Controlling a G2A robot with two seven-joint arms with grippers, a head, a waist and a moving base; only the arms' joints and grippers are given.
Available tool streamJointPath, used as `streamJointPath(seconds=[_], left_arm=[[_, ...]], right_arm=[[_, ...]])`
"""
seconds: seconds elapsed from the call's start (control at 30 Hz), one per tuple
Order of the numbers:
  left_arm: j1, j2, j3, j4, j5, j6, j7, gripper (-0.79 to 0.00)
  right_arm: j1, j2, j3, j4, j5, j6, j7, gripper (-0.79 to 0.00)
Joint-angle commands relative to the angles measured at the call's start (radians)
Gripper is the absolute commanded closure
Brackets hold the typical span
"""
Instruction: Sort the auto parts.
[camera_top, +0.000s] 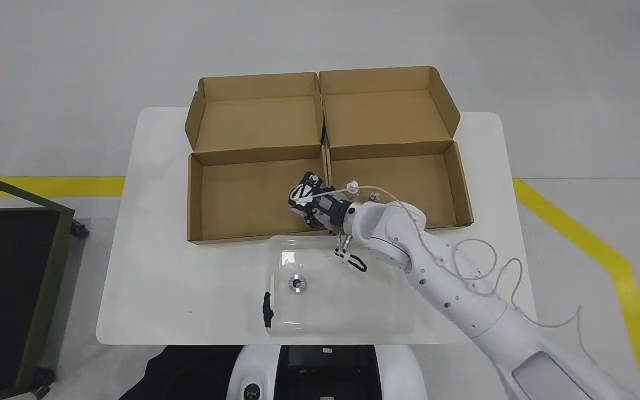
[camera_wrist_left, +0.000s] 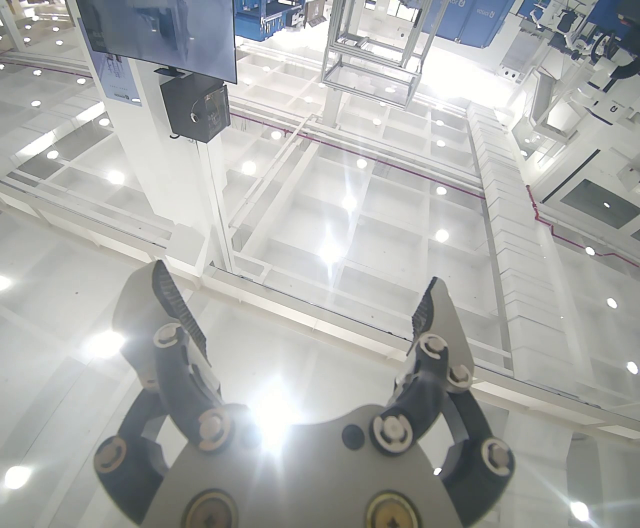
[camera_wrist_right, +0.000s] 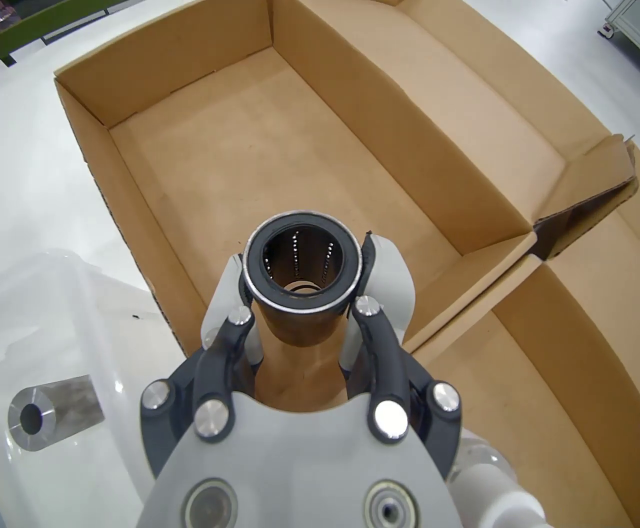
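Right gripper (camera_wrist_right: 303, 272) held a bearing (camera_wrist_right: 302, 306) over the left box (camera_top: 240, 195); left gripper (camera_wrist_left: 297, 275) pointed up at the ceiling.
You had the right jaws clamped on the black linear bearing above the left box's right end, beside the wall it shares with the right box (camera_top: 410, 185). Your left jaws stood wide apart, holding nothing. A metal sleeve (camera_top: 298, 285) and a black part (camera_top: 267, 308) lay in the clear tray (camera_top: 380, 300) on the table (camera_top: 150, 250).

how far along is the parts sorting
Done: nothing; the left brown cardboard box and the right brown cardboard box look bare inside. In hand: the right claw is shut on a black cylindrical bearing above the left box. Left: a silver metal cylinder in the clear plastic tray, and a small black part at its edge.
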Motion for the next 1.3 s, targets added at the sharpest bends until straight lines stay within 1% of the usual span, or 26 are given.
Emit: streamJointPath(seconds=[0.0, 0.07, 0.17, 0.23, 0.27, 0.3, 0.37, 0.43, 0.57, 0.7, 0.83, 0.97, 1.07, 1.1, 1.17, 1.27], left_arm=[[0.0, 0.0, 0.0, 0.0, 0.0, 0.0, 0.0, -0.785], [0.0, 0.0, 0.0, 0.0, 0.0, 0.0, 0.0, -0.785], [0.0, 0.0, 0.0, 0.0, 0.0, 0.0, 0.0, -0.785], [0.0, 0.0, 0.0, 0.0, 0.0, 0.0, 0.0, -0.785], [0.0, 0.0, 0.0, 0.0, 0.0, 0.0, 0.0, -0.785], [0.0, 0.0, 0.0, 0.0, 0.0, 0.0, 0.0, -0.785], [0.0, 0.0, 0.0, 0.0, 0.0, 0.0, 0.0, -0.785], [0.0, 0.0, 0.0, 0.0, 0.0, 0.0, 0.0, -0.785], [0.0, 0.0, 0.0, 0.0, 0.0, 0.0, 0.0, -0.785], [0.0, 0.0, 0.0, 0.0, 0.0, 0.0, 0.0, -0.785], [0.0, 0.0, 0.0, 0.0, 0.0, 0.0, 0.0, -0.785], [0.0, 0.0, 0.0, 0.0, 0.0, 0.0, 0.0, -0.785], [0.0, 0.0, 0.0, 0.0, 0.0, 0.0, 0.0, -0.785], [0.0, 0.0, 0.0, 0.0, 0.0, 0.0, 0.0, -0.785], [0.0, 0.0, 0.0, 0.0, 0.0, 0.0, 0.0, -0.785], [0.0, 0.0, 0.0, 0.0, 0.0, 0.0, 0.0, -0.785]], right_arm=[[0.001, -0.004, -0.002, 0.008, -0.003, -0.003, -0.002, -0.259], [-0.003, -0.007, -0.003, 0.013, -0.001, -0.004, -0.007, -0.286], [-0.011, -0.01, -0.001, 0.016, -0.007, -0.007, -0.012, -0.348], [-0.014, -0.011, 0.002, 0.017, -0.013, -0.01, -0.011, -0.416], [-0.016, -0.012, 0.005, 0.017, -0.015, -0.009, -0.011, -0.48], [-0.018, -0.012, 0.007, 0.016, -0.017, -0.011, -0.011, -0.606], [-0.024, -0.012, 0.015, 0.014, -0.018, -0.015, -0.013, -0.742], [-0.031, -0.011, 0.026, 0.005, -0.019, -0.021, -0.02, -0.785], [-0.055, -0.005, 0.064, -0.047, -0.006, -0.03, -0.049, -0.785], [-0.098, 0.01, 0.105, -0.166, -0.027, -0.065, -0.061, -0.785], [-0.153, 0.028, 0.141, -0.278, -0.045, -0.128, -0.042, -0.785], [-0.21, 0.048, 0.17, -0.374, -0.089, -0.218, -0.018, -0.785], [-0.259, 0.064, 0.188, -0.427, -0.146, -0.282, -0.002, -0.785], [-0.271, 0.071, 0.19, -0.433, -0.196, -0.308, 0.037, -0.785], [-0.31, 0.079, 0.201, -0.467, -0.227, -0.309, 0.044, -0.785], [-0.36, 0.092, 0.221, -0.498, -0.252, -0.348, 0.043, -0.785]])
